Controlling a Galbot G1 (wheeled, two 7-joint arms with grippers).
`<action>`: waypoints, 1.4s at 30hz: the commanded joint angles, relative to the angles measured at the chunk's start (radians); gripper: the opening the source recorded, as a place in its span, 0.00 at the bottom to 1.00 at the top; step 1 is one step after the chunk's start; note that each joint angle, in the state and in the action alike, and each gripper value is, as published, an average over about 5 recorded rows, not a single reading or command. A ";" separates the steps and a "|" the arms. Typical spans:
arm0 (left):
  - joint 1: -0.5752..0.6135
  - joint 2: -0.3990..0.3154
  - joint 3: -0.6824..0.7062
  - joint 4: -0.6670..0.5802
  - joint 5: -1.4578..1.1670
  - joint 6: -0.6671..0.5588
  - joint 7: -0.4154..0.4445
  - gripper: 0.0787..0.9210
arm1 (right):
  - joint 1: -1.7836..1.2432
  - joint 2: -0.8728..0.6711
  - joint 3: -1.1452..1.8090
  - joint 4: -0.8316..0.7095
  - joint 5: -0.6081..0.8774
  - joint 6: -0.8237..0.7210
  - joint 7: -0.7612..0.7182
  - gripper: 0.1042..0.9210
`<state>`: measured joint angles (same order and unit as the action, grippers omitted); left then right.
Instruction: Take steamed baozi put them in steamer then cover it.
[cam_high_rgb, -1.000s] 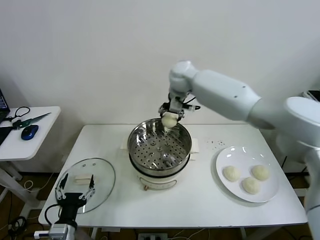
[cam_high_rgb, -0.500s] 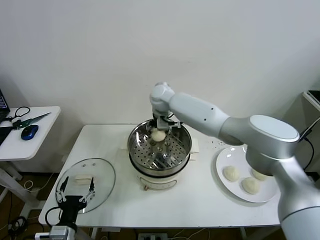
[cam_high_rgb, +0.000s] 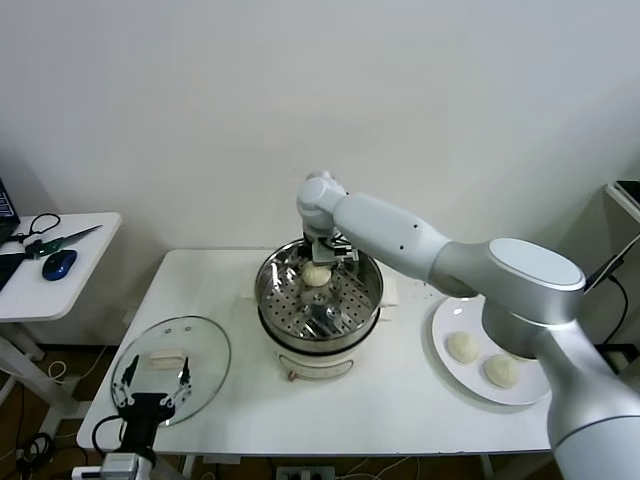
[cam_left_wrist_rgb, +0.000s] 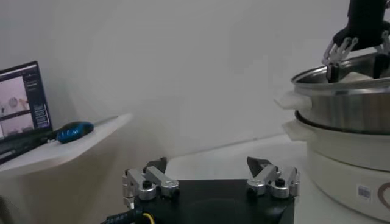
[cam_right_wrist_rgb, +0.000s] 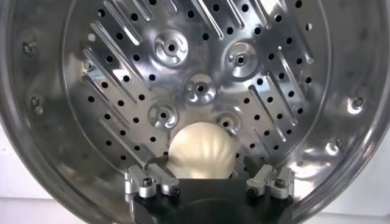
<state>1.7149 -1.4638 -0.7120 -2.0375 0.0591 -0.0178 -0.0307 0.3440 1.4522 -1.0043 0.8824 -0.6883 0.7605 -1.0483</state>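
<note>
The steamer (cam_high_rgb: 320, 312) stands mid-table, a steel basket on a white pot base. My right gripper (cam_high_rgb: 317, 268) reaches into its far side and is open around one baozi (cam_high_rgb: 316, 276), now resting on the perforated floor (cam_right_wrist_rgb: 201, 67). In the right wrist view the baozi (cam_right_wrist_rgb: 201, 152) sits between the fingers (cam_right_wrist_rgb: 150, 163). Two more baozi (cam_high_rgb: 462, 347) show on the white plate (cam_high_rgb: 540, 390); my right arm hides part of that plate. The glass cover (cam_high_rgb: 200, 345) lies flat at the front left. My left gripper (cam_high_rgb: 150, 385) hangs open and empty over its near edge.
A small side table (cam_high_rgb: 70, 270) at the far left holds a blue mouse (cam_high_rgb: 59, 264), scissors (cam_high_rgb: 55, 240) and a laptop (cam_left_wrist_rgb: 21, 97). In the left wrist view the steamer (cam_left_wrist_rgb: 347, 103) rises on one side. The wall is close behind the table.
My right gripper has carried the baozi from above the steamer's far rim down into the basket. The left arm has stayed where it was.
</note>
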 joint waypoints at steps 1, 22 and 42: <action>0.007 0.002 -0.001 -0.007 0.007 0.001 0.001 0.88 | 0.108 -0.123 -0.027 0.154 0.184 -0.041 -0.058 0.88; -0.002 -0.005 0.019 -0.027 0.024 0.008 0.000 0.88 | 0.282 -0.853 -0.386 0.440 1.087 -0.884 -0.023 0.88; 0.013 -0.010 0.014 -0.025 0.035 0.006 0.001 0.88 | -0.434 -0.846 0.179 0.230 0.708 -0.872 -0.051 0.88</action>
<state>1.7232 -1.4732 -0.6955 -2.0643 0.0926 -0.0110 -0.0311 0.1546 0.6117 -1.0170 1.2055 0.1210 -0.0828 -1.0928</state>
